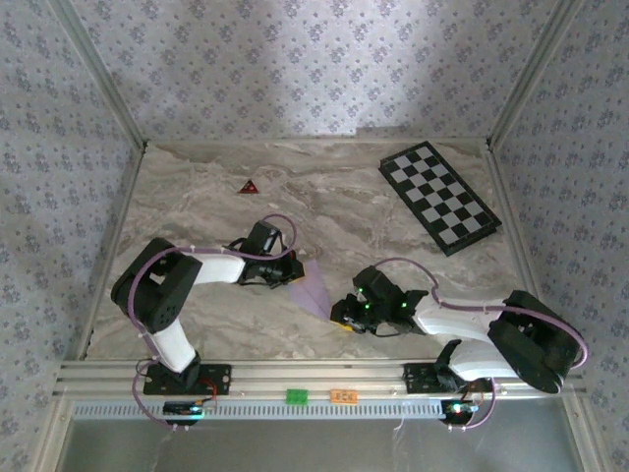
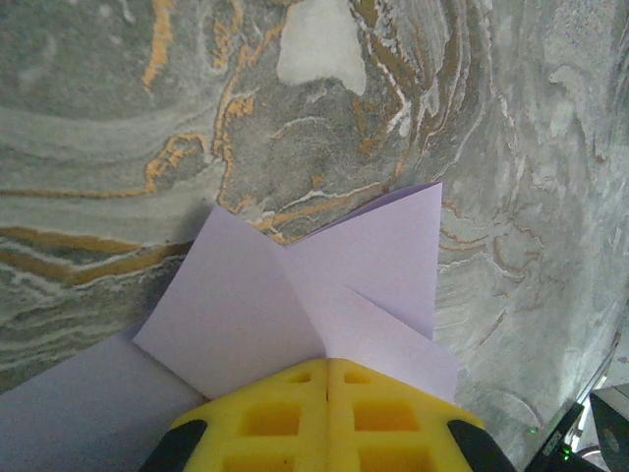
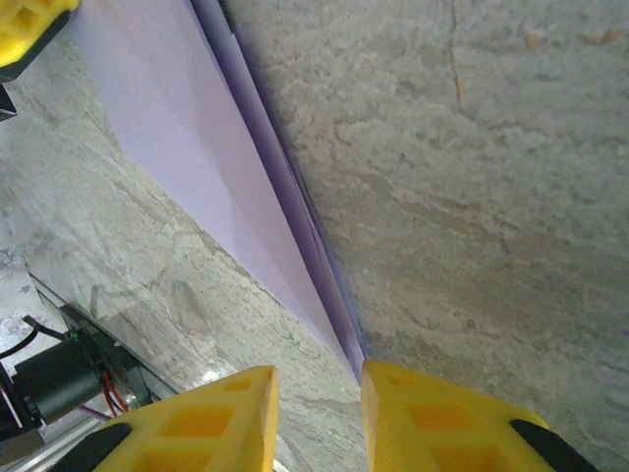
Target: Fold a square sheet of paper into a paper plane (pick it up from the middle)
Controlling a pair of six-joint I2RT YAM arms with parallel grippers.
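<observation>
Top external view, from the left: a small dark red triangle (image 1: 248, 186) lies well apart, far back on the marbled table (image 1: 197, 206). Nearer, the left gripper (image 1: 293, 270) is clenched on the wide rear end of the paper plane (image 1: 314, 285). The pale lilac plane sits about mid-table between the two arms. Its long axis runs on a diagonal, and the narrow nose points down and to the right, toward the right gripper (image 1: 341, 317). The black-and-white checkered board (image 1: 437, 197) lies far back on the right.

Left wrist view adds what the overhead cannot resolve. The yellow fingers (image 2: 280, 418) are pressed together on the centre crease, and two folded flaps spread away from them.

Right wrist view looks along the plane's length. Its stacked edges taper to the nose, which reaches the gap between the released jaws, just beside the right-hand pad (image 3: 423, 413); whether they touch I cannot tell.
</observation>
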